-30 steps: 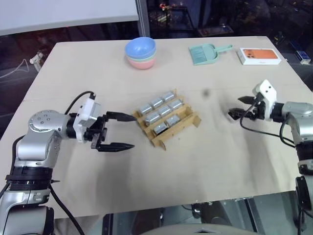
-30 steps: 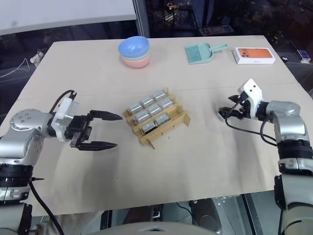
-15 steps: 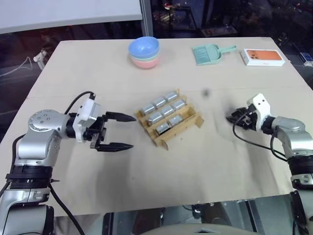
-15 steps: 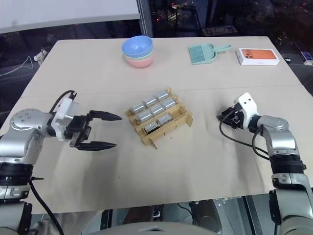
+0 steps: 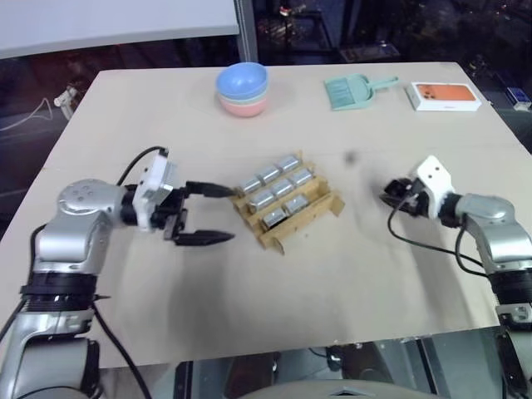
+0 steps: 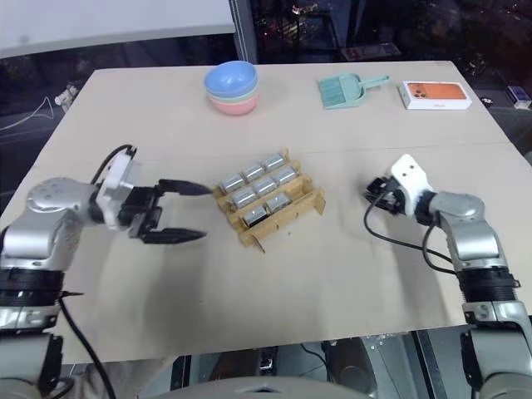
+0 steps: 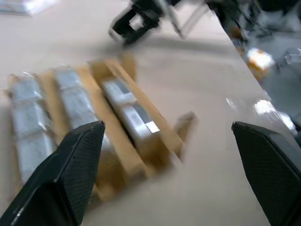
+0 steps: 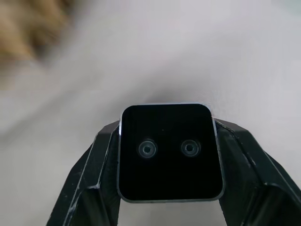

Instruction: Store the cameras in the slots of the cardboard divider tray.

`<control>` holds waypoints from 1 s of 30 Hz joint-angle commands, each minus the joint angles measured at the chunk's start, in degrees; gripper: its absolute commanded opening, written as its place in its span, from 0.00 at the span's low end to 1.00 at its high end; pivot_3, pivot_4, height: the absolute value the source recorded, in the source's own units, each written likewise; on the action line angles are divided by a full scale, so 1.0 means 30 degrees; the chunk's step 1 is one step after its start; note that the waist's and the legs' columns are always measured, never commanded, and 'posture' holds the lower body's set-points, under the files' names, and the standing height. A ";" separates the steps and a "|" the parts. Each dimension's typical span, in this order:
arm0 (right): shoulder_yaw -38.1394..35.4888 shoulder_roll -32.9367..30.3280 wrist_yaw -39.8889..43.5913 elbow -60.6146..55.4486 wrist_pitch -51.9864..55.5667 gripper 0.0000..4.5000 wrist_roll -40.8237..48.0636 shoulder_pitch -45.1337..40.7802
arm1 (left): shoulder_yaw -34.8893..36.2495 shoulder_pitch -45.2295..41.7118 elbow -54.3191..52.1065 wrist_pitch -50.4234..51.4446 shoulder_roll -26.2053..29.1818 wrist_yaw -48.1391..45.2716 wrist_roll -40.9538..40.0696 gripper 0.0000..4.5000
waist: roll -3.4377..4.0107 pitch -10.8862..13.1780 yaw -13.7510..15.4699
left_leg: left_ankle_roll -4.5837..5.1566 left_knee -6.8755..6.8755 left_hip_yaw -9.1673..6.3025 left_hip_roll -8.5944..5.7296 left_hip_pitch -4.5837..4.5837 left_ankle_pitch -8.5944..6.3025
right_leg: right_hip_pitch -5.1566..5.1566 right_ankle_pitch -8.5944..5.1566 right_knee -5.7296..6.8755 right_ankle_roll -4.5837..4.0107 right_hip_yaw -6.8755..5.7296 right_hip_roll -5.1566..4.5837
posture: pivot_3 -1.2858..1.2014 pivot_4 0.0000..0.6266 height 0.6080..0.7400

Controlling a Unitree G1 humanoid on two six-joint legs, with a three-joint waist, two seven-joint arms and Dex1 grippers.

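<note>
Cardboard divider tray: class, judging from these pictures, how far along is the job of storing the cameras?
Done: the cardboard divider tray holds stored cameras in most slots, about eight.
In hand: the right gripper grips one camera between its fingers, right of the tray.
Left: slotting that camera in; a front corner slot looks free. The left gripper is moving, open, beside the tray.

No text, label, brand name, number or sign can be read in these views. The flat orange-and-white box at the far right of the beige table has no readable print. The black square face of the small camera shows 2 round lenses, but no letters.
</note>
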 commanded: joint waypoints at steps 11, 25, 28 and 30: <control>0.4892 0.4071 -0.1774 0.1814 -1.1160 0.46 -0.4818 -0.5368 | -0.0801 -0.4322 0.1241 0.5298 -0.4558 0.6787 0.0215 1.00 | -0.0021 -0.0001 0.0192 | -0.0013 0.0030 -0.0025 -0.0013 -0.0040 0.0008 | 0.0007 0.0005 -0.0004 -0.0006 -0.0030 -0.0013 | 0.52 0.24 1.00; 0.4884 0.4338 -0.3080 0.3361 -1.3210 0.46 -0.6097 -0.5360 | 0.0162 -0.4632 0.0924 0.7501 -0.3852 0.5463 -0.1711 1.00 | -0.0020 0.0000 0.0117 | -0.0092 0.0013 -0.0028 -0.0007 -0.0022 0.0054 | 0.0001 0.0005 0.0013 -0.0010 -0.0028 -0.0010 | 0.52 0.24 1.00; 0.4018 0.4312 -0.3283 0.3636 -1.2907 0.46 -0.5027 -0.5264 | 0.0297 -0.4379 0.0830 0.7382 -0.3177 0.4284 -0.2023 1.00 | -0.0023 0.0001 0.0110 | -0.0092 0.0012 -0.0027 -0.0006 -0.0023 0.0054 | 0.0002 0.0005 0.0010 -0.0011 -0.0029 -0.0010 | 0.52 0.24 1.00; 0.3827 0.4209 -0.3281 0.3796 -1.2921 0.46 -0.4812 -0.5305 | 0.0254 -0.4183 0.0687 0.7412 -0.2834 0.3576 -0.2273 1.00 | -0.0022 0.0002 0.0111 | -0.0093 0.0011 -0.0022 -0.0006 -0.0020 0.0054 | 0.0001 0.0005 0.0010 -0.0011 -0.0024 -0.0010 | 0.52 0.24 1.00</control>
